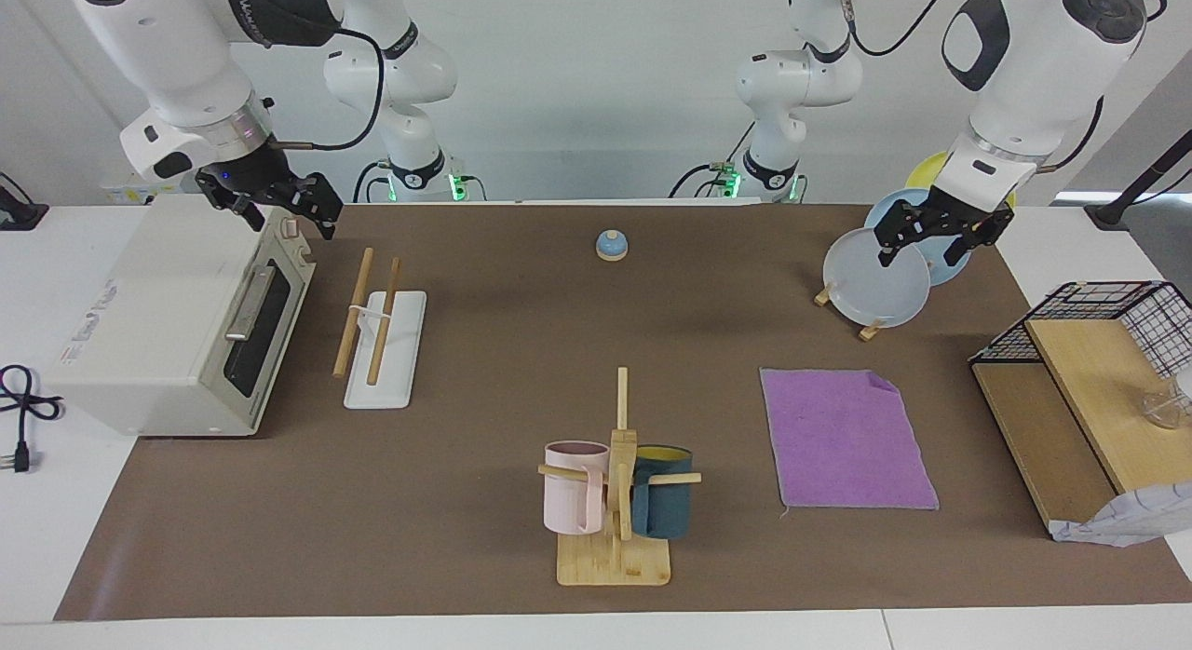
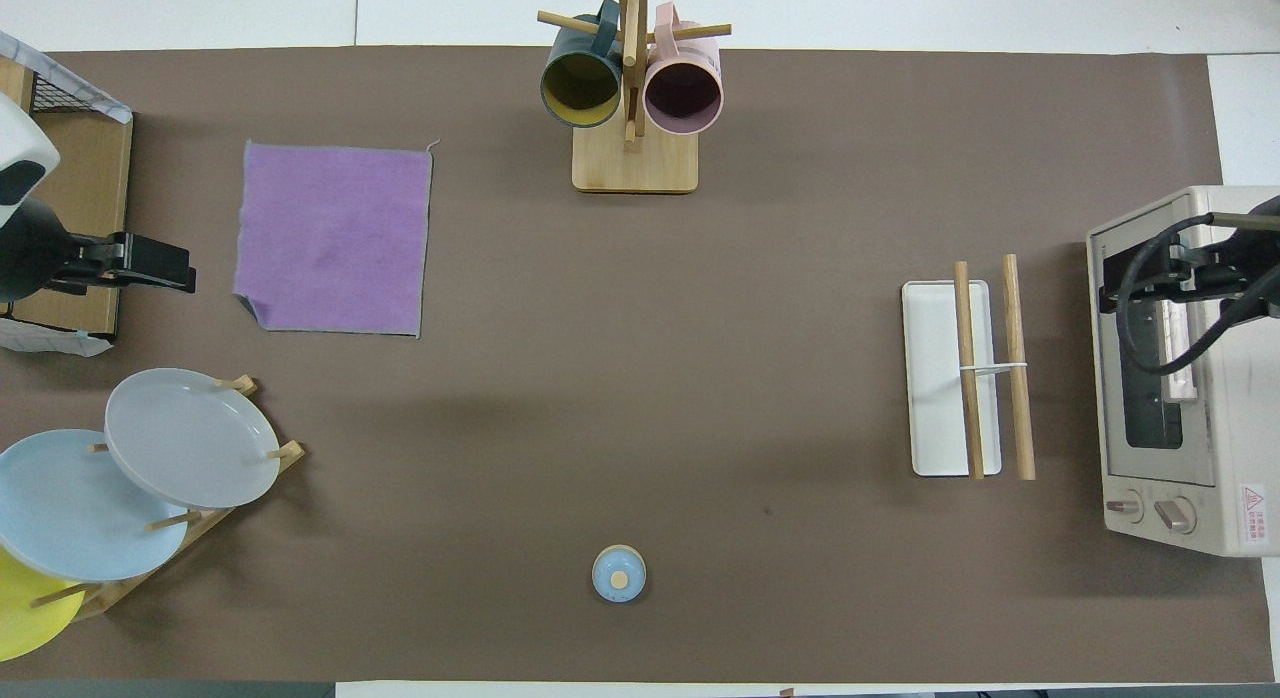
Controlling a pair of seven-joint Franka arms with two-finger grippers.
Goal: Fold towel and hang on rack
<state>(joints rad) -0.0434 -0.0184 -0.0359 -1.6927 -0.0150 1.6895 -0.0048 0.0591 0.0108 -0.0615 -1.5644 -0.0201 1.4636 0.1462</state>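
While the towel [image 1: 847, 440] lies flat near the table's left-arm end, both grippers, left [image 1: 941, 236] and right [image 1: 270, 203], hang seemingly spread, empty.

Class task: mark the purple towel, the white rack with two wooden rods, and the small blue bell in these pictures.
towel [image 1: 846, 440]: facing view, middle of the purple face.
rack [image 2: 932, 378]: overhead view, bare part of the white base.
bell [image 2: 619, 574]: overhead view, blue dome beside the knob.

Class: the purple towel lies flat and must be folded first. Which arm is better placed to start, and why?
Left. Its open pincer hangs near the plate stand, beside the square purple terry towel; the right pincer is over the white toaster oven.
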